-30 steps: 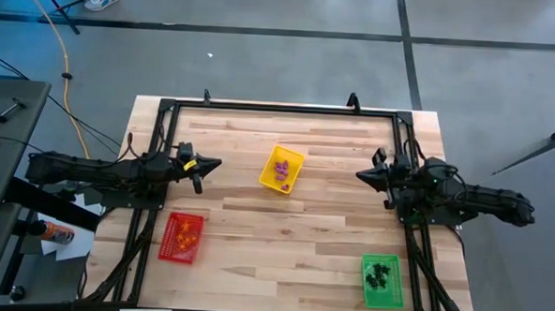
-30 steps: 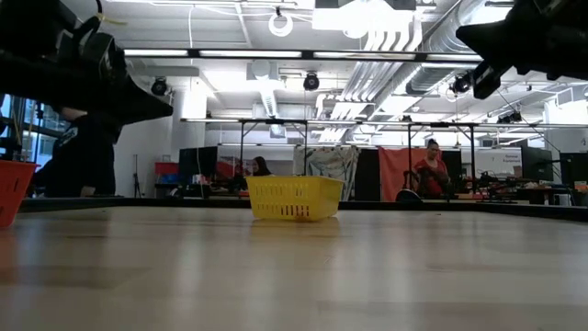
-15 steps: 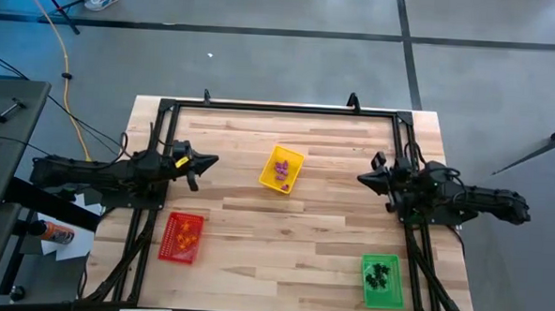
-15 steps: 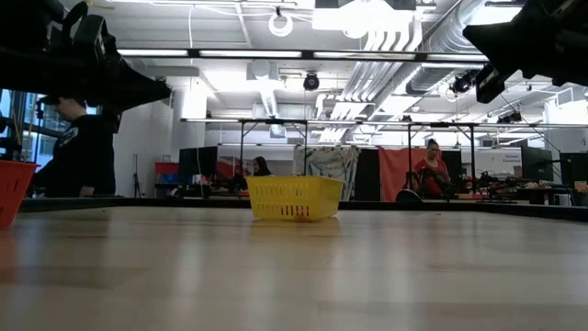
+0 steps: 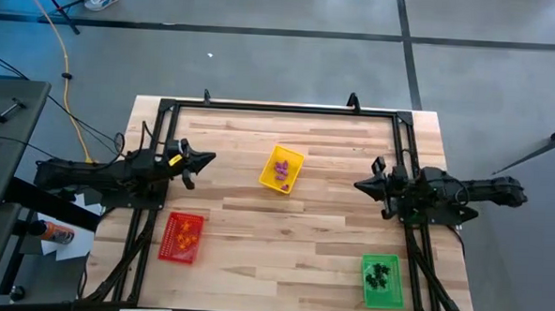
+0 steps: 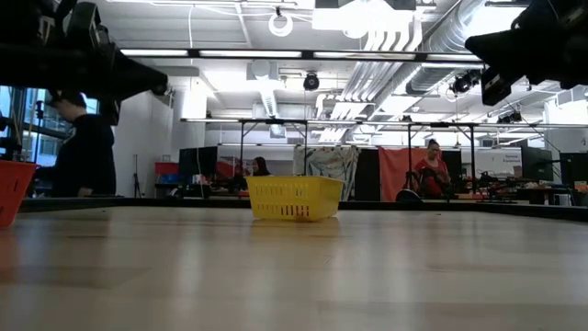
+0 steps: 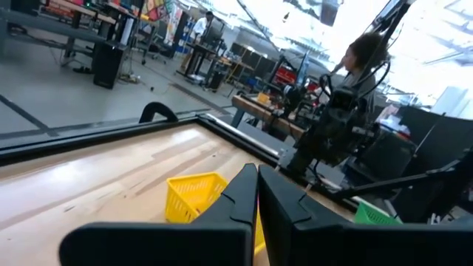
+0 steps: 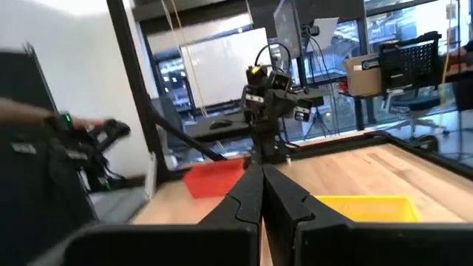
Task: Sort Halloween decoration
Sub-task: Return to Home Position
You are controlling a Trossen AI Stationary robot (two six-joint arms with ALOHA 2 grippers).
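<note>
Halloween decoration (image 5: 282, 168): purple pieces in yellow tray (image 5: 300, 166); orange in red tray (image 5: 162, 240); black in green tray (image 5: 364, 272). Left claw (image 5: 209, 158) left of yellow tray, right claw (image 5: 358, 184) right of it, equally near; both pressed together, empty. Judged: no piece awaits either claw.

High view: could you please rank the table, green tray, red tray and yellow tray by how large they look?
1. Table: by far the largest.
2. Green tray and red tray: these look alike, so I cannot rank one above the other.
3. Yellow tray: slightly smaller, lying turned at an angle.
</note>
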